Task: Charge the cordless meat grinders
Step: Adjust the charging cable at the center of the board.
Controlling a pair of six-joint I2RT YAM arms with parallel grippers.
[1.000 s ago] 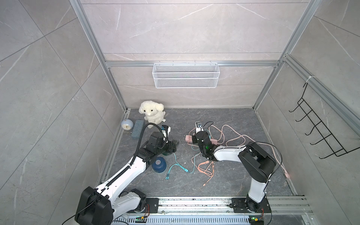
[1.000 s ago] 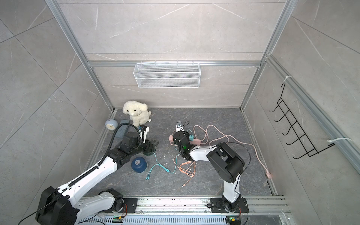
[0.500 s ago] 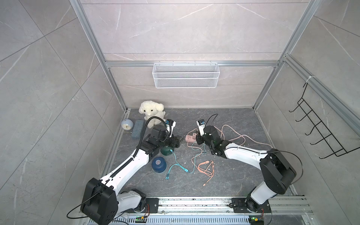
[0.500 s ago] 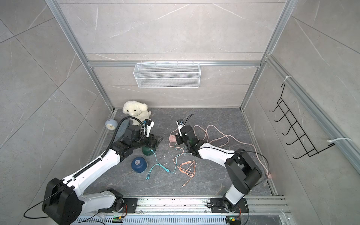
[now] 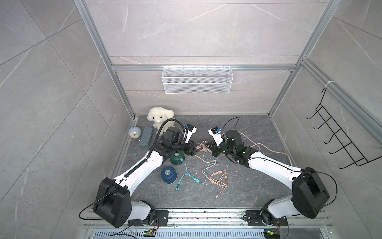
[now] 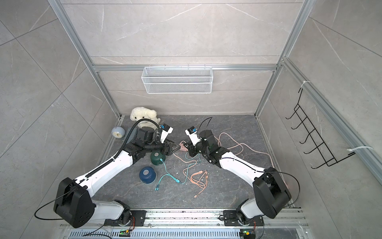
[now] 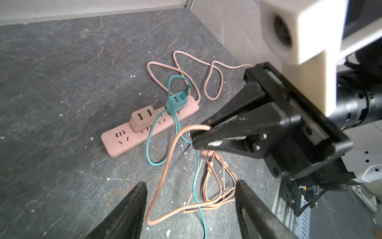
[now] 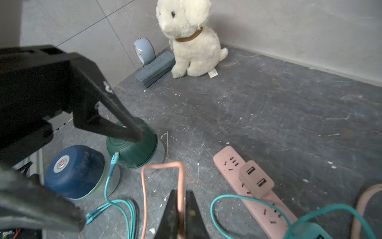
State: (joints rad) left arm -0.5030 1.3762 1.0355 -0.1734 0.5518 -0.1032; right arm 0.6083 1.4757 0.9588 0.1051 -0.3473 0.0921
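Note:
The dark green meat grinder (image 5: 176, 158) (image 8: 132, 149) stands on the floor with a teal cable's plug (image 8: 113, 164) against its side. The dark blue meat grinder (image 5: 168, 174) (image 8: 76, 171) stands just in front of it, with no cable at it. My right gripper (image 5: 209, 147) (image 8: 181, 192) is shut on a thin pink cable (image 8: 144, 186), held above the floor. My left gripper (image 5: 197, 149) (image 7: 191, 184) faces it, open, and the pink cable's loop (image 7: 165, 171) hangs between its spread fingers without touching them.
A pink power strip (image 7: 124, 138) carries a pink charger (image 7: 142, 120) and a teal charger (image 7: 176, 102). Loose teal and pink cables (image 5: 219, 179) lie mid-floor. A plush dog (image 5: 160, 119), pale blue clock (image 5: 134, 132) and grey-blue case (image 5: 146, 136) sit back left.
My left gripper left the green grinder and swung right. My right arm stretched out and brought the pink cable up to meet it; the two grippers now point at each other.

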